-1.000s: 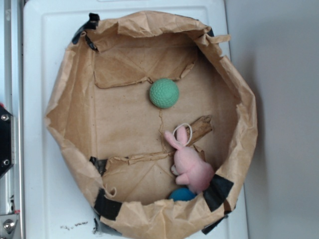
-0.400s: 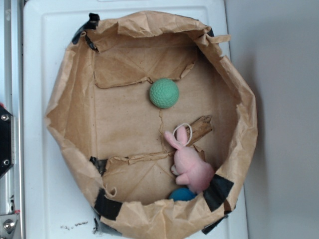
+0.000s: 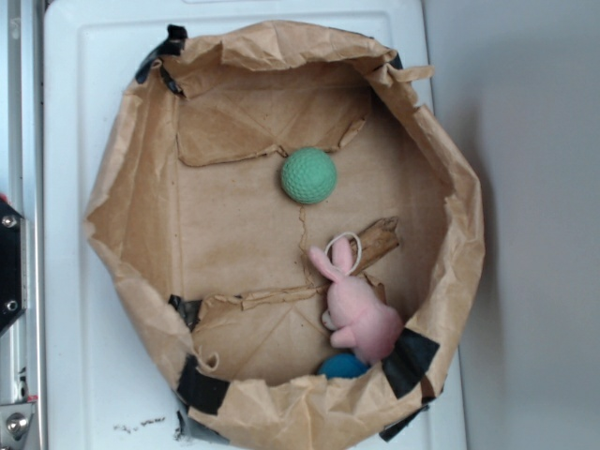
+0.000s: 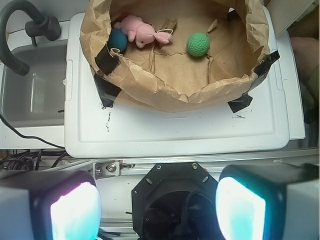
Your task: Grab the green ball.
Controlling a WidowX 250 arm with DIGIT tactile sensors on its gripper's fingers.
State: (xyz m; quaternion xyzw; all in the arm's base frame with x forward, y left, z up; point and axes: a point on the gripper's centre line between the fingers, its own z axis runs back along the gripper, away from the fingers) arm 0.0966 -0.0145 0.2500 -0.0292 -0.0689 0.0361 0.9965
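Here the gripper point(image 4: 157, 210) hangs well back from the work, its two pale glowing fingertips point(image 4: 75, 212) spread wide apart at the bottom of the wrist view, with nothing between them but the robot's black base mount point(image 4: 172, 197) below. The jaws are plainly open and hold nothing.

Far ahead of the gripper, past the near edge of a white plastic board point(image 4: 175, 132), stands a crumpled brown paper bag point(image 4: 170, 85) rolled down into a bowl and patched with black tape point(image 4: 106, 57). The green ball point(image 4: 198, 44) lies on the bag's floor, ahead and a little to the right of the gripper's midline, clear of the walls and of everything else; in the exterior view the green ball point(image 3: 308, 175) sits in the upper middle of the bag.

Ahead and to the left, a pink plush bunny point(image 4: 142, 31) lies on its side, well apart from the ball, with a blue ball point(image 4: 118, 38) tucked against it by the bag wall. A grey sink with a black faucet point(image 4: 22, 27) lies to the far left.
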